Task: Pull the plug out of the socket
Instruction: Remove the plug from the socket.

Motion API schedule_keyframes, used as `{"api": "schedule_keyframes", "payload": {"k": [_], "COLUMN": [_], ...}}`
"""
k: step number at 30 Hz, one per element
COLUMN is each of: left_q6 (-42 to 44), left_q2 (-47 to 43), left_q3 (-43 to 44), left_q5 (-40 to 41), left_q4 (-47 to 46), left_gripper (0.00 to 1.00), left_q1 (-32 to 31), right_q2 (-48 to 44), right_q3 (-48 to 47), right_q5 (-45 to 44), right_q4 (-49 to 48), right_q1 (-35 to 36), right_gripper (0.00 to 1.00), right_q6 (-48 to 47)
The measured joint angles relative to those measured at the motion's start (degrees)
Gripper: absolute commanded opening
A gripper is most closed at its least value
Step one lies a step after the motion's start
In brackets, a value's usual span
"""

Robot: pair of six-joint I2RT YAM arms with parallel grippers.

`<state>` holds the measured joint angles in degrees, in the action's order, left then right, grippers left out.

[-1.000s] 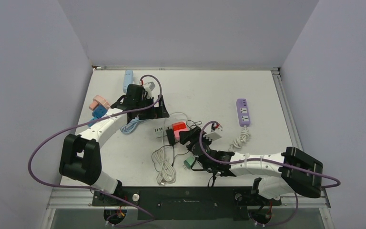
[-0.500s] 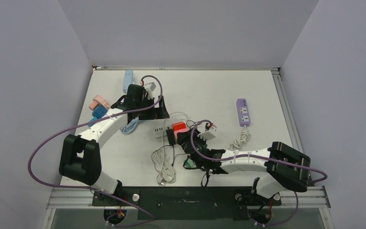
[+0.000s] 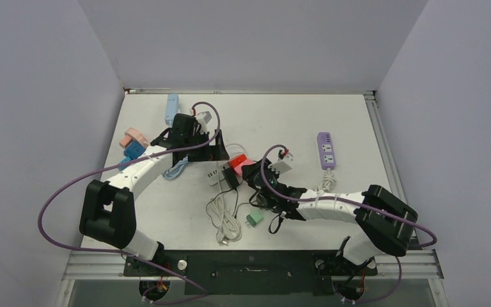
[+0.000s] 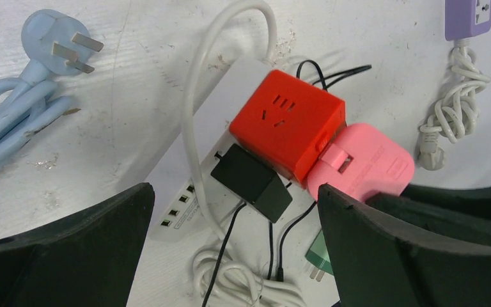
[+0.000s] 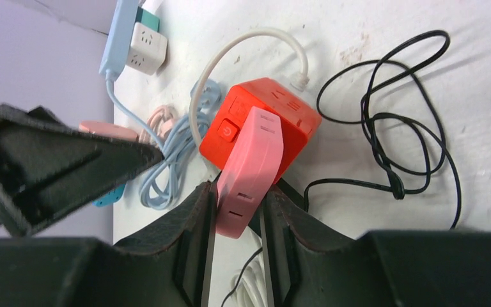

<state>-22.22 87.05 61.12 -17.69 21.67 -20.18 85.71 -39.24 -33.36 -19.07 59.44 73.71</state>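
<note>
Right fingers advanced, one pink plug, one socket

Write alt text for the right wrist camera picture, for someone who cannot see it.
The right gripper clamps a pink plug that is plugged into the side of a red cube socket. A thin black cable lies looped on the white table beside them.

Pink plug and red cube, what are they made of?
The pink plug looks like smooth hard plastic, matte, with moulded slots. The red cube also looks like hard plastic, with a soft sheen and crisp moulded edges. I can't be sure from pictures.
</note>
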Motion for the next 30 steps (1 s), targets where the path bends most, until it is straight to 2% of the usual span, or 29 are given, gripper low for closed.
{"api": "schedule_keyframes", "payload": {"k": [7, 14, 19, 24, 30], "left_q6": [0.02, -0.70, -0.90, 0.52, 1.33], "left_q2": [0.28, 2.64, 6.43, 8.74, 9.62], "left_q3": [0.00, 1.18, 6.64, 9.86, 9.86], "left_q5": [-0.61, -1.60, 0.57, 5.73, 8.07], "left_q4": [-0.09, -2.23, -3.30, -5.27, -5.66], "left_gripper": [0.97, 0.97, 0.98, 1.00, 0.77], "left_q1": [-1.57, -4.13, -5.01, -5.33, -4.98], "right_q2": [0.39, 6.54, 11.80, 15.08, 15.19], "right_q3": [-1.36, -7.91, -11.26, -11.15, -8.44], "right_q5": [13.31, 31.95, 43.21, 50.03, 53.53], "right_q4": [-1.07, -2.40, -5.97, -10.34, -14.80], "right_q1": [-10.97, -21.09, -24.65, -24.92, -24.96], "right_gripper": [0.20, 0.24, 0.24, 0.24, 0.24], "right_q6": [-9.20, -22.27, -30.56, -34.16, -35.54]}}
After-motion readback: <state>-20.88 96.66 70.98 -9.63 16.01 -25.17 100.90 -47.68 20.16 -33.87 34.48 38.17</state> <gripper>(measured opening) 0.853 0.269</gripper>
